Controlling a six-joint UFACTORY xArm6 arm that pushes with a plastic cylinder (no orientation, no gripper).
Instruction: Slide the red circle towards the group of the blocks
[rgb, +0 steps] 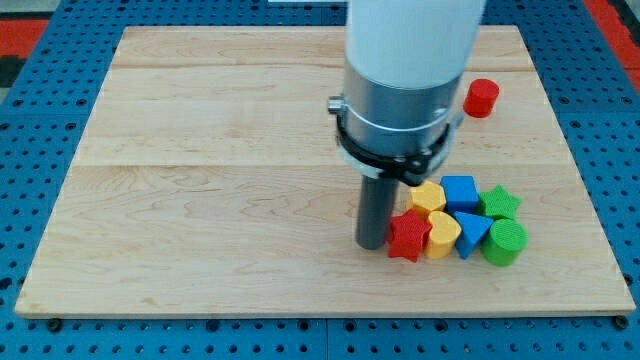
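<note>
The red circle (481, 97) stands alone near the view's top right of the wooden board (200, 180). The group of blocks lies at the lower right: a red star (407, 236), a yellow heart (442, 235), a yellow block (428, 196), a blue cube (460, 190), a blue triangle (470, 233), a green star (499, 202) and a green circle (503, 243). My tip (373, 244) rests on the board just left of the red star, far below and left of the red circle.
The arm's white and grey body (405, 70) hangs over the board's upper middle and hides part of it. A blue pegboard (40, 320) surrounds the board on all sides.
</note>
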